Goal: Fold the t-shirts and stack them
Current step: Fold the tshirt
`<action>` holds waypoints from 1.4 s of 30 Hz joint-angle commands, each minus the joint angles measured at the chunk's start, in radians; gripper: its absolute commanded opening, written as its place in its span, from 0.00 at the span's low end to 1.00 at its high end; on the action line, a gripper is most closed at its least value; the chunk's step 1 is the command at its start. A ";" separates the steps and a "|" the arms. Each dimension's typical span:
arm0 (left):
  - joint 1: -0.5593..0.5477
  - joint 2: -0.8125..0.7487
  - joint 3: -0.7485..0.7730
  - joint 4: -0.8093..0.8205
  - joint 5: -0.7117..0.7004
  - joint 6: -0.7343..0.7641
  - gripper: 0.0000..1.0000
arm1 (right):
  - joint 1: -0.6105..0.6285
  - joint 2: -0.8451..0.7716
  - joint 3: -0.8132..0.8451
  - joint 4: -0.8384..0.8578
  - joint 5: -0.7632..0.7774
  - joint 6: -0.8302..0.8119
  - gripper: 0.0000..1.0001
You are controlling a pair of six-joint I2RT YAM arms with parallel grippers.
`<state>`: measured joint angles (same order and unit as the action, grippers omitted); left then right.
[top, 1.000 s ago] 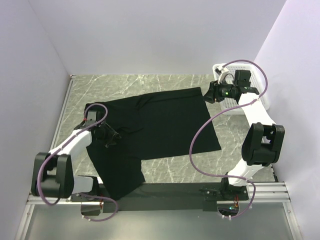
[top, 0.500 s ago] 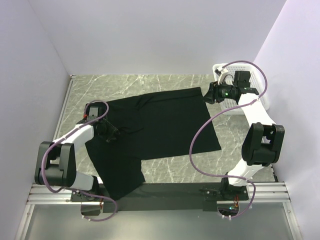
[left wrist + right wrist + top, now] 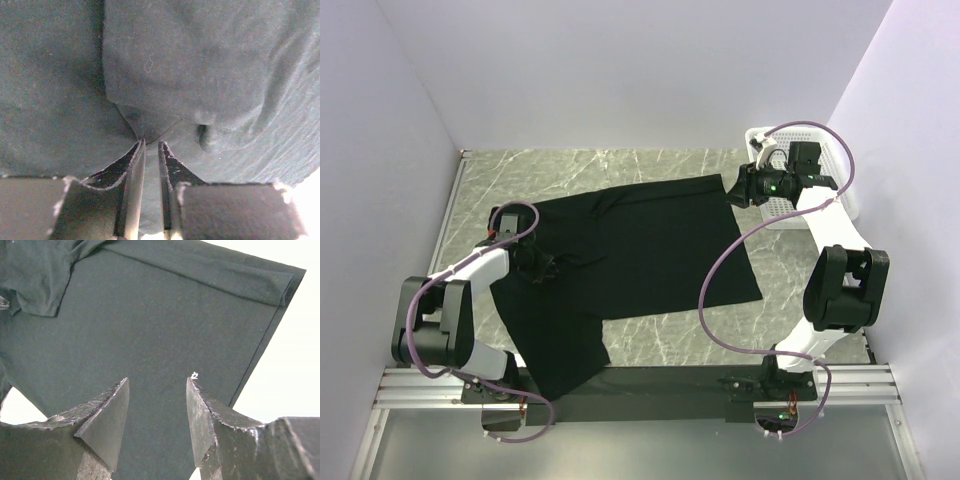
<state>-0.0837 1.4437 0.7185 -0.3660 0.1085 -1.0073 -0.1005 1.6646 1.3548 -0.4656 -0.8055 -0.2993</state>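
Marble counter [image 3: 650,165]: 1 black t-shirt [image 3: 650,240] lies spread out, not yet folded, no stack begun. Left pincer [image 3: 149,144] nearly closed at a crease, grip unconfirmed; right pincer [image 3: 157,385] released above the far corner.

A grey marbled table [image 3: 650,165] carries a spread black t-shirt [image 3: 650,250] and, far right, a white basket [image 3: 778,210].

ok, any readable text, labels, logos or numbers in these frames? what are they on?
No text can be read in any view.
t-shirt: plain black where it shows, with no print or neck label in view.
basket: plain white mesh, no marking.
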 commanded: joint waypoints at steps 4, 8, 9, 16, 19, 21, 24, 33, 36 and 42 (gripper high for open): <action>-0.001 0.015 0.032 0.018 0.005 0.035 0.15 | 0.005 -0.026 0.026 0.015 -0.003 0.005 0.57; -0.001 0.014 0.036 0.010 0.010 0.044 0.06 | 0.004 -0.028 0.024 0.018 -0.004 0.009 0.57; -0.001 0.009 0.036 0.009 0.010 0.045 0.04 | 0.004 -0.028 0.024 0.018 -0.004 0.008 0.57; -0.001 -0.026 0.032 -0.008 0.022 0.058 0.01 | 0.004 -0.029 0.024 0.018 -0.003 0.008 0.57; -0.001 -0.068 0.036 -0.034 0.031 0.061 0.01 | 0.002 -0.032 0.023 0.019 -0.004 0.009 0.57; -0.001 -0.104 0.036 -0.057 0.031 0.064 0.01 | 0.002 -0.034 0.020 0.021 -0.004 0.009 0.57; -0.001 -0.158 0.035 -0.106 0.030 0.070 0.01 | 0.002 -0.035 0.014 0.025 -0.004 0.011 0.57; 0.009 -0.174 -0.031 -0.087 0.049 0.059 0.33 | 0.002 -0.029 0.012 0.035 -0.015 0.022 0.57; 0.009 -0.118 -0.016 -0.045 0.037 0.053 0.42 | 0.001 -0.029 0.015 0.027 -0.014 0.014 0.57; 0.009 -0.026 0.030 -0.007 0.013 0.058 0.43 | 0.002 -0.043 0.006 0.024 -0.009 0.009 0.57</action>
<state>-0.0780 1.4021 0.7017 -0.4248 0.1364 -0.9524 -0.1005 1.6646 1.3548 -0.4644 -0.8059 -0.2852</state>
